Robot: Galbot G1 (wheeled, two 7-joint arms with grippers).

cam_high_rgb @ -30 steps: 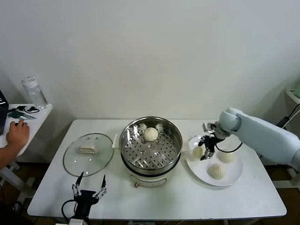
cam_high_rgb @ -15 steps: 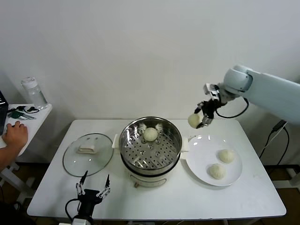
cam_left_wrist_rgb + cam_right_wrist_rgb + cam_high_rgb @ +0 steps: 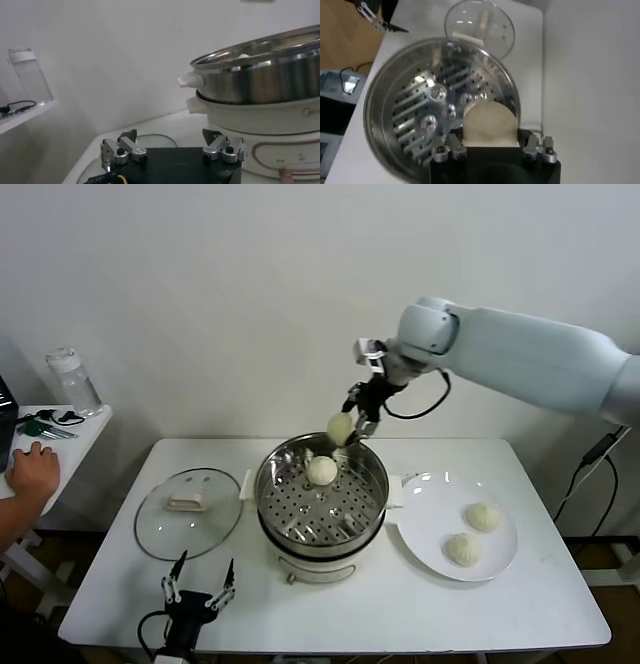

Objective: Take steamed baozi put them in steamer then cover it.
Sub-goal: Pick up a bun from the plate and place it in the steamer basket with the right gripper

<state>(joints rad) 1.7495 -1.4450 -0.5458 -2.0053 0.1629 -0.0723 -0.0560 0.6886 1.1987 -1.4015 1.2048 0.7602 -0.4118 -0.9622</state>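
Baozi (image 3: 341, 427) clamped in right gripper (image 3: 352, 428) above steamer (image 3: 322, 496) far rim; left gripper (image 3: 196, 588) spread apart near table front edge.

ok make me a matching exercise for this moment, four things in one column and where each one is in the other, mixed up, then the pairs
Things:
1. off-white dough bun held by the right gripper
2. round clear glass lid with cream handle
3. flat white plate
4. left gripper

Places:
A. on the table left of the shiny round steel steamer
B. in the air above the steamer's far rim
C. low at the table's front edge, jaws open
D. on the table right of the steamer, carrying two buns

Pairs: 1-B, 2-A, 3-D, 4-C
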